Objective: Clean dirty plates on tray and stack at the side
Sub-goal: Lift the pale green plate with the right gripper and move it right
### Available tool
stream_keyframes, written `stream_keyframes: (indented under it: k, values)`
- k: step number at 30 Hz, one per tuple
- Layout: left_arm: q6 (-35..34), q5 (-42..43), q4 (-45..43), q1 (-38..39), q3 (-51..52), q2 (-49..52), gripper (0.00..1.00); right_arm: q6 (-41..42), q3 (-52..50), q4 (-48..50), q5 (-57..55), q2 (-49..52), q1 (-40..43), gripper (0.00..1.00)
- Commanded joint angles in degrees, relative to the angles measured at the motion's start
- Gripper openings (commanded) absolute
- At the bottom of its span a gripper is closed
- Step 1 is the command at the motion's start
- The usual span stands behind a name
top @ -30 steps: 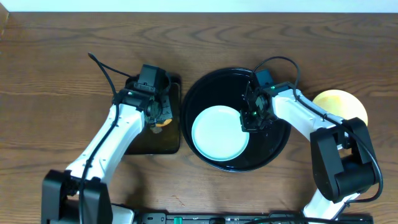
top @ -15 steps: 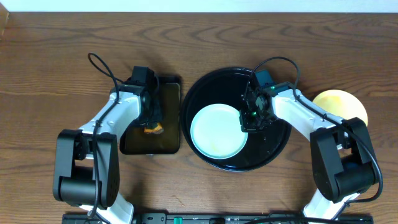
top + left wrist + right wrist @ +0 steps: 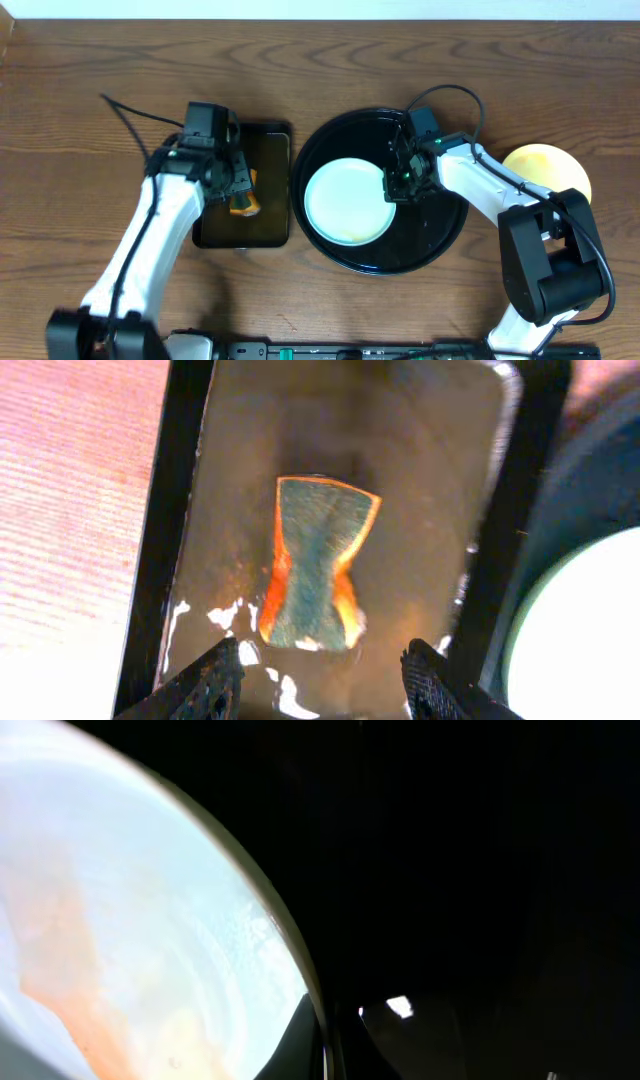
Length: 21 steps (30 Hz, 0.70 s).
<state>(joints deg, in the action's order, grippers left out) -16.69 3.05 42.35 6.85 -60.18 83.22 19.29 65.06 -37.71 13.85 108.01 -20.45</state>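
Note:
A pale aqua plate [image 3: 345, 200] lies in the round black tray [image 3: 440, 225]. My right gripper [image 3: 396, 186] is shut on that plate's right rim. In the right wrist view the plate [image 3: 120, 890] carries an orange smear, and the gripper [image 3: 330, 1038] pinches its edge over the tray [image 3: 500, 870]. A pale yellow plate [image 3: 553, 166] sits on the table right of the tray. My left gripper [image 3: 234, 184] is open above the sponge [image 3: 244, 206]. From the left wrist, the sponge [image 3: 315, 565] lies loose ahead of the gripper [image 3: 325, 682].
The sponge rests in a wet rectangular dark tray [image 3: 240, 232], its rim [image 3: 165, 540] close beside the black tray [image 3: 600, 470]. Brown wooden table [image 3: 90, 110] surrounds both. The right arm reaches across the black tray's right half.
The left gripper opened, let go of the sponge and drew back to the left. The sponge now lies in the rectangular tray. The aqua plate shifted slightly up and left.

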Motion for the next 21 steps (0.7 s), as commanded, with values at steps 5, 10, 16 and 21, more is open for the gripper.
stream_keyframes:
  k: [5, 10, 16, 21]
  values:
    - [0.13, 2.97, 5.22, -0.02, -0.72, -2.73, 0.53, 1.86, -0.42, 0.48, -2.84, 1.07, -0.28, 0.01]
    - [0.13, 2.97, 5.42, -0.02, 0.66, -2.73, 0.53, 1.86, -1.33, -1.09, -1.07, 1.07, -0.74, 0.01]
    - [0.13, 2.97, 5.4, -0.02, 0.72, -2.73, 0.53, -0.81, -1.9, 1.7, 10.93, 0.94, -0.26, 0.01]
    - [0.13, 2.95, 5.4, -0.02, 0.72, -2.73, 0.53, -3.08, -1.9, 4.79, 17.38, -0.39, 2.16, 0.01]
